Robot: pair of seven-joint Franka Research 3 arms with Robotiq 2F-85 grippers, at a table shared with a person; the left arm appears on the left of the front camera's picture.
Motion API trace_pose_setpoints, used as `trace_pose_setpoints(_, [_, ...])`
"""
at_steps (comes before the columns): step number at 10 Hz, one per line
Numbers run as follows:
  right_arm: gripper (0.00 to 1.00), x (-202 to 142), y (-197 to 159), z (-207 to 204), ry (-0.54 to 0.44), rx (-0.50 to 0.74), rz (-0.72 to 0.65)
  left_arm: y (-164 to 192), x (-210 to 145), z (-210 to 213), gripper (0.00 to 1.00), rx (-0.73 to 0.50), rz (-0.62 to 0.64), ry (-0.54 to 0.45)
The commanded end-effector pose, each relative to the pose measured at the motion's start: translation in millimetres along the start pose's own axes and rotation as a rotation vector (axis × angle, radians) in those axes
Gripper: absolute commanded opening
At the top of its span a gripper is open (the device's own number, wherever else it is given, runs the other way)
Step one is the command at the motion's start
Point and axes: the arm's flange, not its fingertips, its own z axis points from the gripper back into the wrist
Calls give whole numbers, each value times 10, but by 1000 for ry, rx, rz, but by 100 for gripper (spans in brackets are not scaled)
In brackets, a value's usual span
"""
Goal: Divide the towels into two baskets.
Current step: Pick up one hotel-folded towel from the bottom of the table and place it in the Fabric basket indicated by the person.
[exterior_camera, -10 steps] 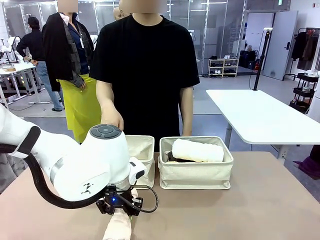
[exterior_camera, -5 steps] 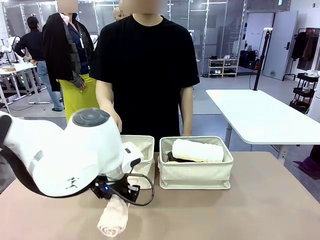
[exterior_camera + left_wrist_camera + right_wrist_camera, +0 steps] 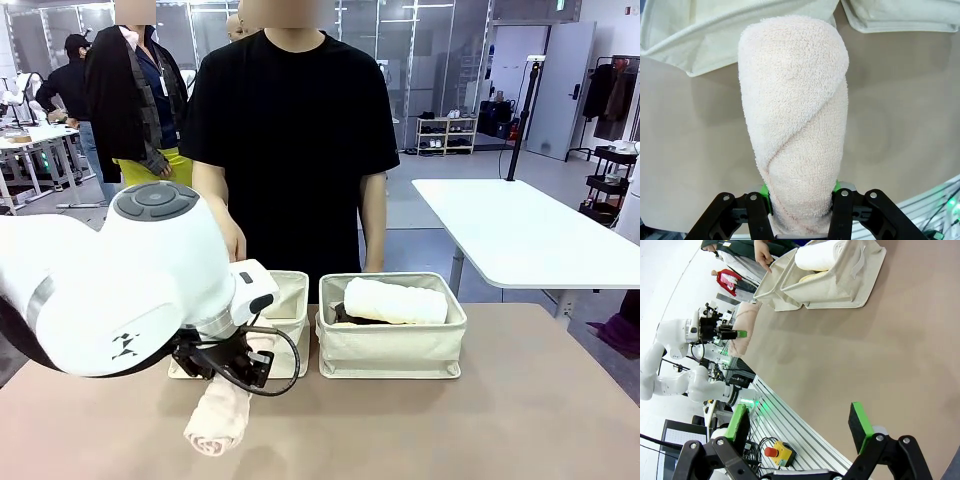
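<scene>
Cream towel roll hung clear of the table, just in front of the left basket, clamped around its middle by the left gripper; one end pointed toward the robot's side in the front view. Right basket held a white towel lying on top of a dark one. Left basket's contents could not be made out. Left arm was bent low over the table. Person's hand rested at the left basket's far rim. Right gripper stood spread wide, holding nothing, above bare table.
</scene>
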Motion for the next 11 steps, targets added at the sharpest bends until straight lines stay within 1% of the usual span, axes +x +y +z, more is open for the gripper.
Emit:
trace_pose_setpoints(1, [100, -12, 30, -6, -16, 9, 20, -25, 15, -48, 14, -6, 5, -5])
trace_pose_setpoints(2, [100, -12, 30, -6, -16, 9, 20, 0, 0, 0, 39, 0, 0, 0])
trace_pose_setpoints(3, [100, -12, 30, -6, -16, 9, 20, 93, 70, 84, 39, 48, -125, -154])
trace_pose_setpoints(4, [100, -12, 30, -6, -16, 9, 20, 177, 135, 155, 39, 76, -255, -147])
trace_pose_setpoints(5, [100, -12, 30, -6, -16, 9, 20, 245, 209, 252, 39, 22, -374, -135])
trace_pose_setpoints(6, [100, -12, 30, -6, -16, 9, 20, 335, 286, 377, 39, 10, -471, -172])
trace_pose_setpoints(8, [100, -12, 30, -6, -16, 9, 20, 535, 474, 502, 39, 9, -665, -192])
trace_pose_setpoints(9, [100, -12, 30, -6, -16, 9, 20, 628, 580, 469, 39, 43, -830, -263])
trace_pose_setpoints(10, [100, -12, 30, -6, -16, 9, 20, 718, 752, 430, 39, 123, -981, -314])
trace_pose_setpoints(11, [100, -12, 30, -6, -16, 9, 20, 768, 956, 339, 39, 186, -1038, -318])
